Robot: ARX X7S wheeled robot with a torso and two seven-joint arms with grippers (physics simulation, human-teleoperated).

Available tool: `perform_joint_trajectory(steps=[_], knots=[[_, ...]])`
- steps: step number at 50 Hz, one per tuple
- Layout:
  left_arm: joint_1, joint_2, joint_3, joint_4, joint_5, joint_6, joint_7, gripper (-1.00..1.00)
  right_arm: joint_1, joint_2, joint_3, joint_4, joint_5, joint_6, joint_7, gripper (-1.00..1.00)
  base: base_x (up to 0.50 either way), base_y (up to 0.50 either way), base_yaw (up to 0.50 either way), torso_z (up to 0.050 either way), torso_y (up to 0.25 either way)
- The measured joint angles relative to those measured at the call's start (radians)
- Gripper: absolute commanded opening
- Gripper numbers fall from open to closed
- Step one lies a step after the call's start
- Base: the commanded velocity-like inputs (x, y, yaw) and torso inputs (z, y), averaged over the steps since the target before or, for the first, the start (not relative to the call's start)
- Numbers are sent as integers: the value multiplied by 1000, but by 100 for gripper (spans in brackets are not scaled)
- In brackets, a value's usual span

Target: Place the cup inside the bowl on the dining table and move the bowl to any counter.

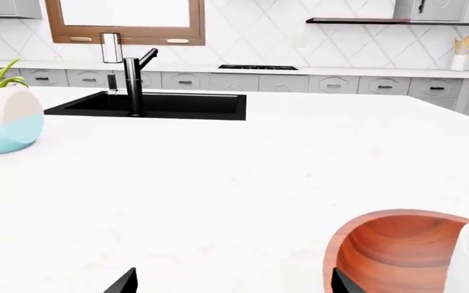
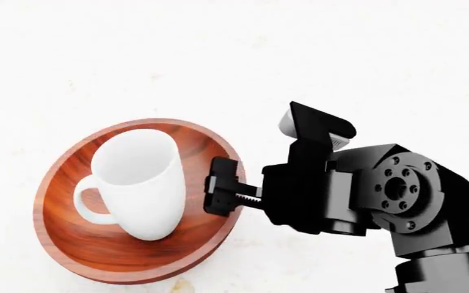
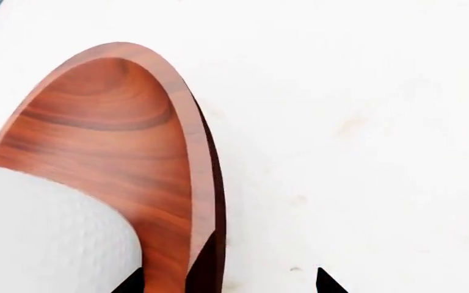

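The cup (image 2: 141, 183) already lies in the bowl (image 2: 71, 244) on the table (image 2: 218, 55), and my right gripper (image 2: 222, 195) sits at the bowl's rim, open around it I think, so carrying it to a counter is left.

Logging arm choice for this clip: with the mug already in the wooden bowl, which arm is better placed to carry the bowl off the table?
Right. Its end effector is at the wooden bowl's rim, straddling it in the right wrist view, beside the mug. The left end effector sits back from the bowl.
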Motion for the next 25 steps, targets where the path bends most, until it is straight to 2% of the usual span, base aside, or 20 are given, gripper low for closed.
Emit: perform_joint_trajectory(steps=[24, 25], knots=[[18, -6, 1, -10, 2, 23, 0, 100, 9, -29, -60, 75, -47, -61, -105, 100, 0, 0, 0, 0, 0], [19, -7, 0, -10, 2, 24, 1, 100, 8, -29, -60, 78, -48, -63, -108, -100, 0, 0, 0, 0, 0]])
